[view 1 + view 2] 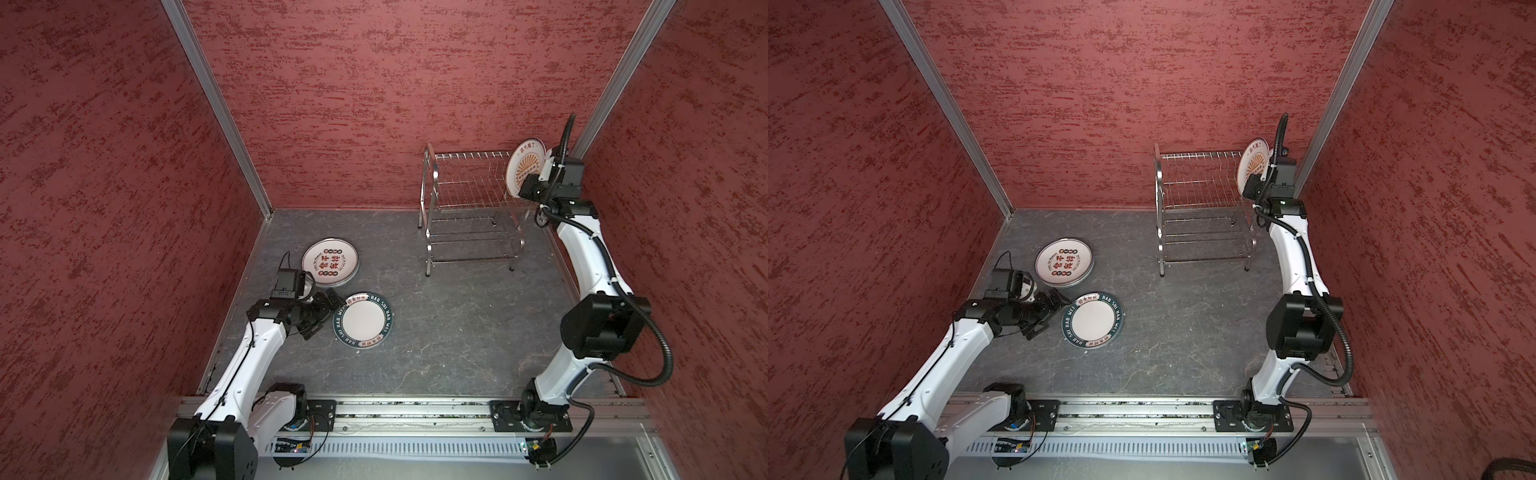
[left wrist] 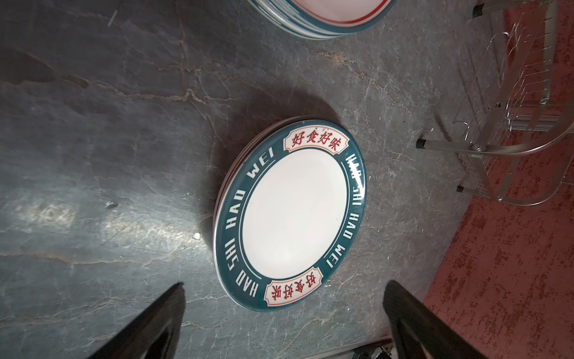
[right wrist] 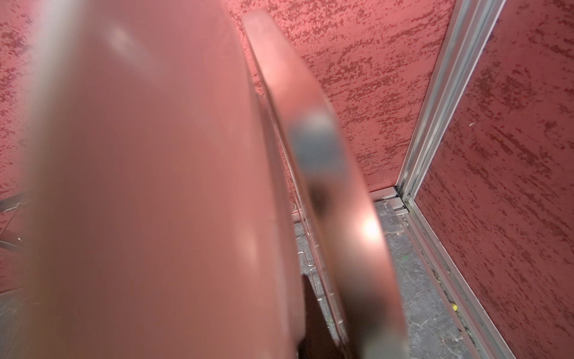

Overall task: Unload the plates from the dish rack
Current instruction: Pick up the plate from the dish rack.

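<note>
Table (image 1: 436, 340): dark stone-look top, walled in red on the left, far and right sides
Dish rack (image 1: 430, 178): stands at the far right, long axis running left to right; in both top views every slot of the upper shelf is bare except at the right end
Stack with red characters (image 1: 329, 262): lies flat at the near left, already unloaded
Teal-rimmed stack (image 2: 292, 214): lies flat just near of the first stack, close to it
Sunburst plate (image 1: 524, 166): last one in the rack, standing on edge at the right end, printed face turned left along the rack, disc running near to far
Right gripper (image 1: 527, 189): jaws closed on the near lower rim of the sunburst plate, judging by the top views; the wrist view is filled by the blurred disc, so the contact itself is hard to read
Left gripper (image 2: 284, 283): jaws spread wide and holding nothing, hovering just left of the teal-rimmed stack, well apart from the rack
Deciding relation: the plate sits in the wires below the grip, so its likely way out is upward, and the right arm is the nearer one
</note>
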